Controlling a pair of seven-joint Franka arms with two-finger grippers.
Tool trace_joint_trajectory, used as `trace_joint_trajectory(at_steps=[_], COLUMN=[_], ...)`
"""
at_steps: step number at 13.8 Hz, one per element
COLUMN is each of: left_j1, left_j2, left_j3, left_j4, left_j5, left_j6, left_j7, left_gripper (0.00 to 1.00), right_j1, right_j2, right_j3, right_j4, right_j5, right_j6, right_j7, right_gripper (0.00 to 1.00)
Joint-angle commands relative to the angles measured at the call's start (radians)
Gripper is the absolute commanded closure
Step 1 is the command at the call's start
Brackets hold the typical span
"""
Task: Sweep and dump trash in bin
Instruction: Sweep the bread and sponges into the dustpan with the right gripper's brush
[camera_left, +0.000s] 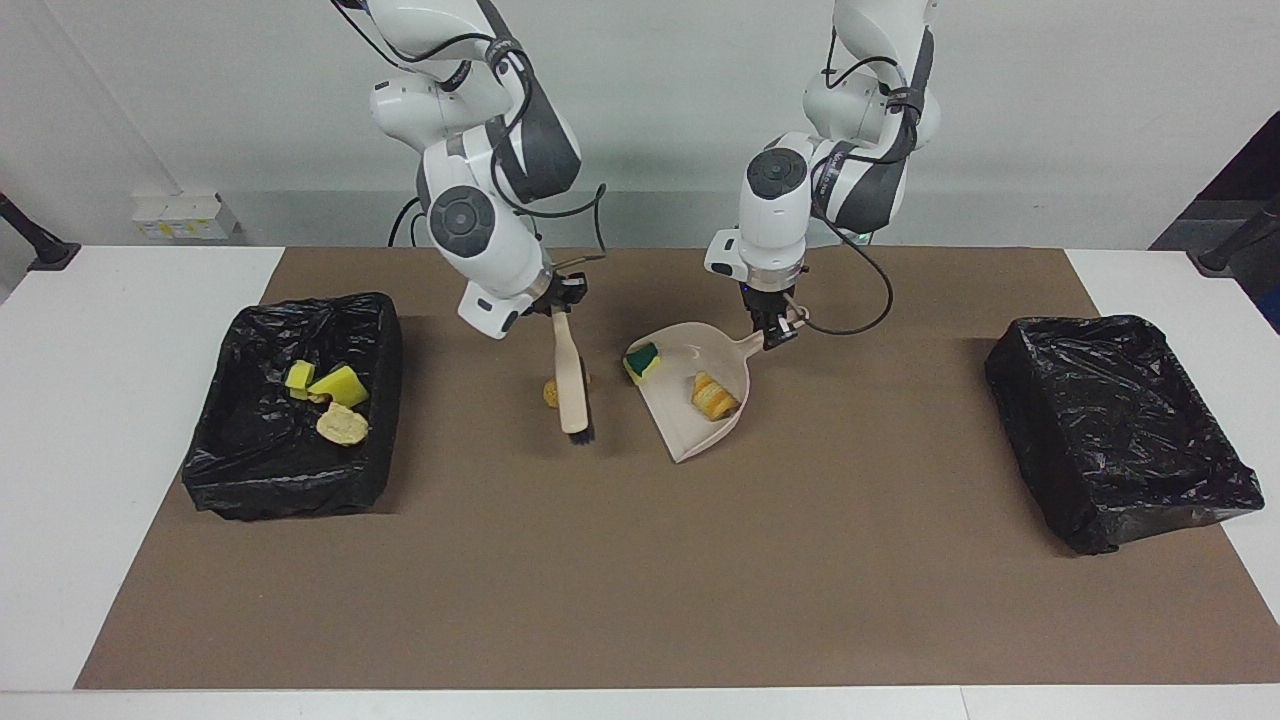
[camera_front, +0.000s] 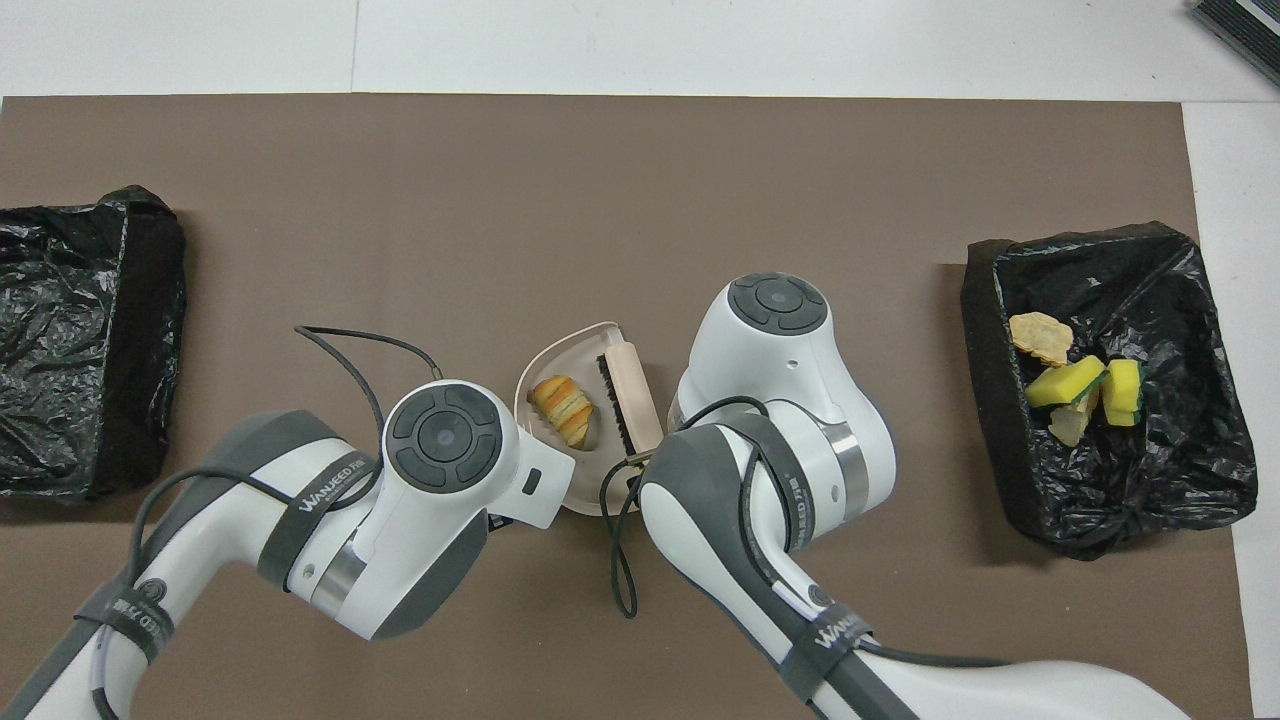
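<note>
My left gripper (camera_left: 775, 330) is shut on the handle of the beige dustpan (camera_left: 722, 365), which tilts with its handle end up. In the pan lie two pieces of trash: a green-faced sponge chunk (camera_left: 641, 360) and a striped bread piece (camera_left: 714, 397), which also shows in the overhead view (camera_front: 563, 407). My right gripper (camera_left: 558, 298) is shut on the handle of the beige brush (camera_left: 570, 375), which hangs bristles down beside the pan. A golden-brown piece (camera_left: 549, 392) lies on the mat, partly hidden by the brush. In the overhead view both grippers are hidden under the arms.
The black-bagged bin (camera_left: 280, 490) at the right arm's end of the table holds yellow sponge chunks (camera_left: 338, 384) and a bread piece (camera_left: 342, 425). A second black-bagged bin (camera_left: 1120, 420) sits at the left arm's end. Both stand on the brown mat (camera_left: 640, 580).
</note>
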Motion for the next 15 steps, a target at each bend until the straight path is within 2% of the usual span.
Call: trace_joint_trajectory(at_steps=[1,3,5,8,9,11,13,15], left_j1=[0.010,0.009,0.004,0.003,0.003,0.004,0.003,0.003], left_j2=[-0.034,-0.034,-0.034,-0.037,-0.037,-0.037,-0.037,-0.037], left_j3=[-0.002,-0.002,-0.002,-0.002,-0.002,-0.002,-0.002,-0.002], left_j4=[-0.042,-0.042,-0.042,-0.043,-0.042,-0.043,-0.043,-0.043], left_j5=[0.015,0.015,0.015,0.015,0.015,0.015,0.015,0.015], left_j6=[0.021,0.021,0.021,0.015,0.015,0.014,0.012,0.011], left_j7=[0.006,0.006,0.006,0.006,0.006,0.007,0.012,0.012], left_gripper=[1.00,1.00,1.00,1.00,1.00,1.00,1.00,1.00], right_j1=[-0.074,-0.061,0.019,0.082,0.119,0.168,0.222,0.280], right_j2=[-0.124,-0.181,-0.158,-0.083,-0.048,-0.008,-0.003,-0.005], right_j3=[0.011,0.014,0.015,0.020,0.020,0.020,0.020,0.021], right_j4=[-0.228,-0.374,-0.417,-0.385,-0.350,-0.297,-0.269,-0.272], right_j5=[-0.038,-0.038,-0.038,-0.014,0.032,0.158,0.274,0.437], right_j6=[0.133,0.257,0.342,0.388,0.388,0.393,0.393,0.492], right_j7=[-0.044,-0.044,0.008,0.059,0.059,0.062,0.063,0.065], right_gripper=[1.00,1.00,1.00,1.00,1.00,1.00,1.00,1.00])
